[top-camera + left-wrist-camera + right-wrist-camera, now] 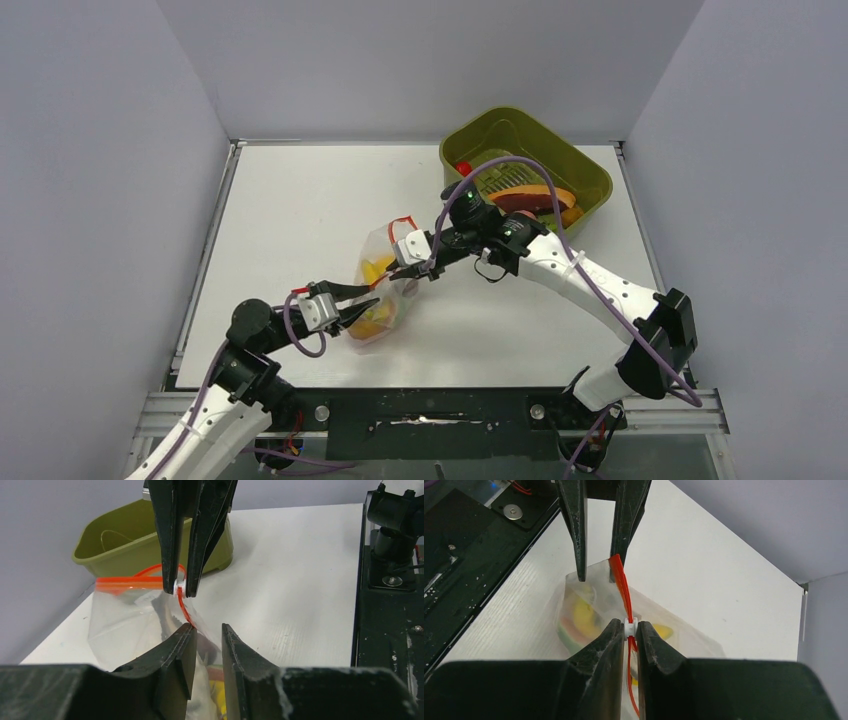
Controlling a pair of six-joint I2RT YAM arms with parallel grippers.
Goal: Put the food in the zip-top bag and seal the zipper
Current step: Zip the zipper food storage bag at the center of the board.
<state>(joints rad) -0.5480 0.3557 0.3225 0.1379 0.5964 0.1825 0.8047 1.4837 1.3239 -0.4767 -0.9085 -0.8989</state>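
The clear zip-top bag (374, 252) is held up over the white table with yellow food (378, 268) inside. In the right wrist view a yellow piece (584, 615) and a red-green slice (570, 632) show through the bag (659, 617). My right gripper (630, 628) is shut on the white slider (630, 624) of the red-orange zipper (623, 585). It also shows in the left wrist view (180, 587) and from above (405, 250). My left gripper (206, 630) straddles the bag's near end with its jaws a little apart. The strip's end touches one finger. It shows from above (368, 297).
An olive-green tub (592, 178) stands at the back right with more toy food (535, 197) inside; it shows behind the bag in the left wrist view (115, 545). The black base rail (390, 605) runs along the table's near edge.
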